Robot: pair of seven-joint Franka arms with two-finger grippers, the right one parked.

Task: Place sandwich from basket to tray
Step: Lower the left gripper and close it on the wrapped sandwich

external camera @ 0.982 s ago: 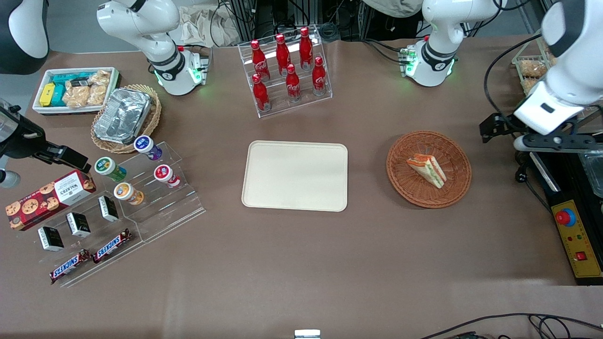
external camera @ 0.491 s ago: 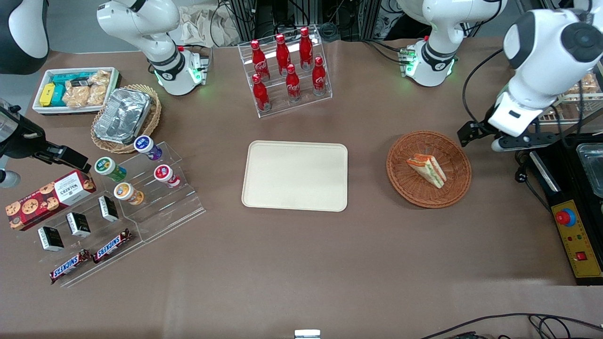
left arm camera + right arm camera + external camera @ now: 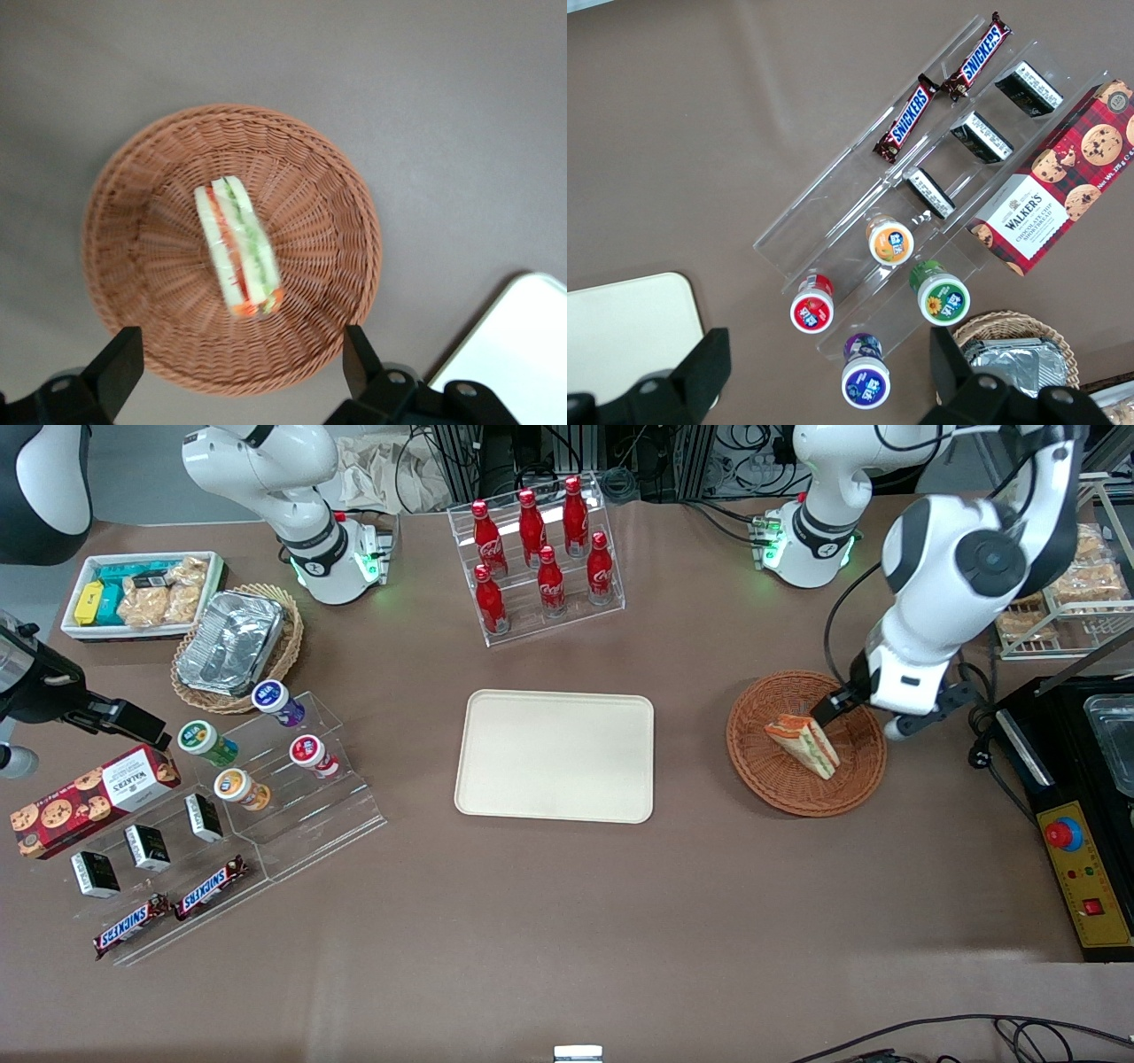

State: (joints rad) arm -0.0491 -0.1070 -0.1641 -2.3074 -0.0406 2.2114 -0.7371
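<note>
One sandwich in basket | gripper above, spread wide, empty | tray beside

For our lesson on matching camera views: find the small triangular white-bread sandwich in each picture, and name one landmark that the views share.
Front view: the small triangular white-bread sandwich lies in the round reddish-brown wicker basket, with the left arm's gripper above the basket.
Left wrist view: the sandwich lies mid-basket, between the open fingers.
Right wrist view: not in it.
Shared landmark: the flat cream rectangular tray.
</note>
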